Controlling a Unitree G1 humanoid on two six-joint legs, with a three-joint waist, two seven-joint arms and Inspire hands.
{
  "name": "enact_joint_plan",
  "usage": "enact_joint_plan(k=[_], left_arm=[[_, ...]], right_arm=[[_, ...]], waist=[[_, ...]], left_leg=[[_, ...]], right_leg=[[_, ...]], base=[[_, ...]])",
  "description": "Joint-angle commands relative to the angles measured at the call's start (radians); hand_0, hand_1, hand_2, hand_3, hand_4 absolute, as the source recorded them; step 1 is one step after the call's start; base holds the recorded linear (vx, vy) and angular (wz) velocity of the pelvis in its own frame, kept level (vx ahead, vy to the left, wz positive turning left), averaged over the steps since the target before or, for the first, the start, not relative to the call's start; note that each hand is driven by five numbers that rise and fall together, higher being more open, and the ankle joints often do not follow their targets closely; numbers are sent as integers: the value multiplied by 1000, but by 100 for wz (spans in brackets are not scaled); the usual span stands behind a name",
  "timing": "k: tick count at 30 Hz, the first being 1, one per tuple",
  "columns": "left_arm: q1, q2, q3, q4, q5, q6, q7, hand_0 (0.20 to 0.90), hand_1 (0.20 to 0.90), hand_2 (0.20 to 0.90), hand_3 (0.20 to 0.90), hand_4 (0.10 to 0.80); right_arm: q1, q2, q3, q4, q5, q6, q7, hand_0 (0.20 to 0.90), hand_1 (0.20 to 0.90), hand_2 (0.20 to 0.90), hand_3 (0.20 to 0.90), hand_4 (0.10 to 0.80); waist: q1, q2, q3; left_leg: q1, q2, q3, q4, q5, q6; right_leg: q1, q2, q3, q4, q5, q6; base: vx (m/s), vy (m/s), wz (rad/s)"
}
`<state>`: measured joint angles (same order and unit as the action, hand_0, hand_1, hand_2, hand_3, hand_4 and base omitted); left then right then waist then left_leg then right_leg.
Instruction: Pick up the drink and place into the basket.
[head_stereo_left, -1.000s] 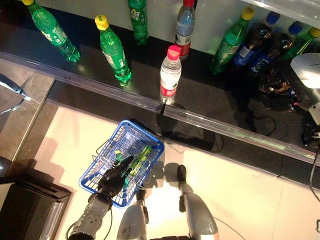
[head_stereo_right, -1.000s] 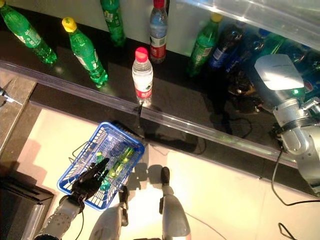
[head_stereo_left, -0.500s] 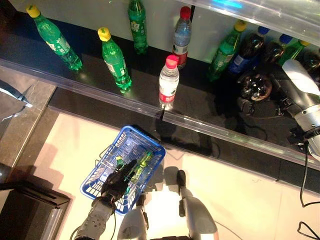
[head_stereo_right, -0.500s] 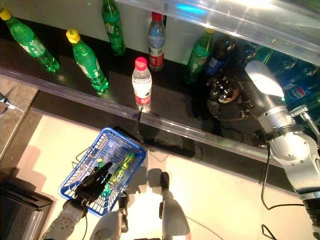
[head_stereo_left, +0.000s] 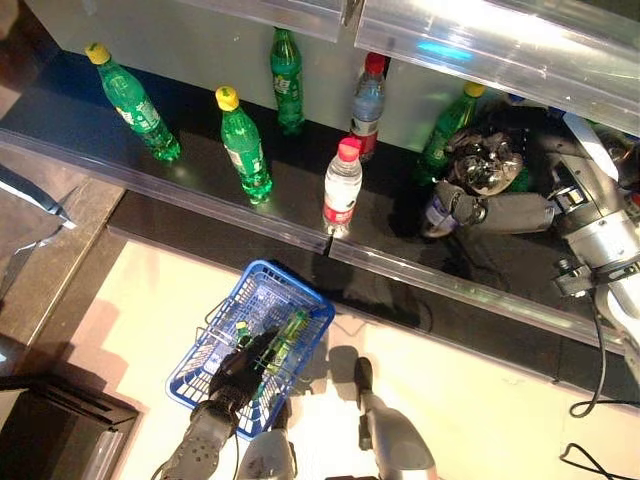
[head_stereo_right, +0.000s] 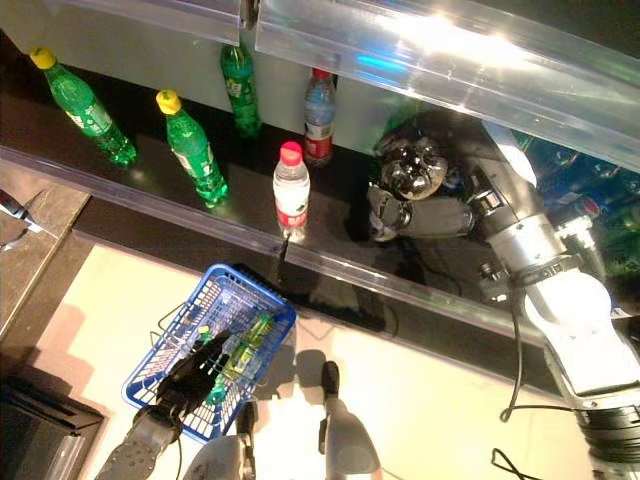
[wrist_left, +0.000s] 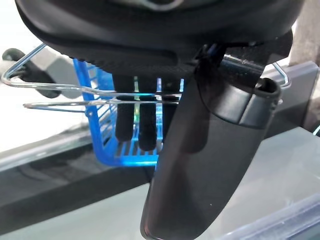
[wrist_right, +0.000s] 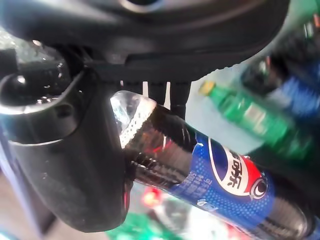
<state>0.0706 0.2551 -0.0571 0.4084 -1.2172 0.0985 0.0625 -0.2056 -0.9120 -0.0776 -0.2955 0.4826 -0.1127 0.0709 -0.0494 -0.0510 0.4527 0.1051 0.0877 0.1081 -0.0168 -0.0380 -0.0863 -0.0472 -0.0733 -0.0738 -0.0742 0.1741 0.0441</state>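
On the shelf (head_stereo_left: 300, 215), at about 2 o'clock from the basket (head_stereo_left: 205, 372), the right hand (head_stereo_left: 480, 190) was curled round a cola bottle (wrist_right: 220, 175). The right wrist view showed the thumb (wrist_right: 70, 165) on one side and the fingers behind the dark bottle, near its base, so the hold looked like a firm wrap, not a pinch. Seen from the head, the bottle lay tilted in the hand, its cap end (head_stereo_left: 436, 214) pointing toward 8 o'clock; its long axis ran roughly across the forearm.

The left hand (head_stereo_right: 195, 375) held the basket low at 7 o'clock of the head views, well apart from the right hand. The left wrist view showed its fingers (wrist_left: 132, 122) hooked over the wire handles (wrist_left: 60, 92). At least two green bottles (head_stereo_left: 287, 335) already lay inside the basket.

The coming move turned on one relation: the basket lay toward 8 o'clock of the held bottle, across the clear rail (head_stereo_left: 440, 285) at the shelf's front edge. The bottle would probably have to rise over that rail before descending. A water bottle (head_stereo_left: 341, 192) stood just inside the rail between hand and basket, and two green bottles (head_stereo_left: 243, 150) (head_stereo_left: 131, 100) stood farther along at 10 o'clock. An overhead clear panel (head_stereo_right: 420, 55) limited headroom. The robot's legs stood on the floor (head_stereo_left: 470, 400) at 5 o'clock of the basket.
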Motion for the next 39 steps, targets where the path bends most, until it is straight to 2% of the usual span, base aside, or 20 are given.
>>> enact_joint_plan(k=[1, 3, 5, 9, 14, 26, 31, 35, 39], left_arm=[[25, 47, -41, -189, -28, -65, -125, 300, 300, 300, 200, 100], [21, 53, -48, -248, -34, -57, -119, 300, 300, 300, 200, 100], [20, 55, -54, -300, -43, -44, -131, 300, 300, 300, 200, 100], [19, 63, -69, -416, -64, -9, -129, 300, 300, 300, 200, 100], [22, 93, -104, -531, -104, 38, -133, 300, 300, 300, 200, 100], [21, 210, -117, -720, -294, 177, -215, 300, 300, 300, 200, 100], [30, 258, -163, -781, -311, 265, -252, 300, 300, 300, 200, 100], [29, 296, -190, -790, -326, 298, -260, 300, 300, 300, 200, 100], [32, 321, -204, -794, -357, 287, -282, 300, 300, 300, 200, 100]], right_arm=[[-74, 60, -76, -54, 221, -84, -15, 300, 300, 300, 200, 100], [-51, 126, -59, -74, 305, -58, 6, 300, 300, 300, 200, 100], [-16, 193, -42, -86, 315, -40, 19, 300, 300, 300, 200, 100], [43, 260, 3, -90, 349, -25, 19, 300, 300, 300, 200, 100], [109, 308, 76, -75, 329, -73, 8, 300, 300, 300, 200, 100], [130, 315, 167, -51, 374, -136, -44, 300, 300, 300, 200, 100], [130, 332, 227, -57, 356, -183, -65, 300, 300, 300, 200, 100], [118, 315, 265, -53, 344, -194, -92, 300, 300, 300, 200, 100], [126, 306, 300, -38, 359, -173, -102, 300, 300, 300, 200, 100]], waist=[[32, 7, -343], [31, 11, -344], [33, 16, -342], [39, 27, -336], [46, 39, -322], [63, 58, -290], [75, 63, -289], [78, 67, -287], [77, 71, -288]], left_leg=[[-67, -7, -34, 0, 14, 40], [-64, -7, -34, -3, 16, 39], [-61, -8, -35, -4, 19, 40], [-59, -9, -37, -2, 25, 44], [-59, -17, -45, 3, 26, 51], [-66, -33, -55, 28, 23, 59], [-62, -38, -61, 25, 22, 64], [-61, -40, -59, 27, 22, 66], [-62, -41, -58, 29, 22, 67]], right_leg=[[88, -29, -55, 116, -205, 26], [92, -32, -56, 113, -202, 28], [95, -34, -62, 112, -201, 30], [100, -38, -74, 113, -199, 31], [105, -41, -85, 111, -198, 34], [110, -57, -108, 117, -193, 43], [112, -65, -116, 111, -185, 51], [113, -69, -117, 112, -183, 54], [112, -70, -116, 116, -186, 56]], base=[[0, 0, 0], [0, 0, 0], [-3, 10, 2], [-6, 14, 1], [-12, 14, 6], [1, 30, 5], [17, 18, 11], [35, 19, 4], [42, 21, 6]])
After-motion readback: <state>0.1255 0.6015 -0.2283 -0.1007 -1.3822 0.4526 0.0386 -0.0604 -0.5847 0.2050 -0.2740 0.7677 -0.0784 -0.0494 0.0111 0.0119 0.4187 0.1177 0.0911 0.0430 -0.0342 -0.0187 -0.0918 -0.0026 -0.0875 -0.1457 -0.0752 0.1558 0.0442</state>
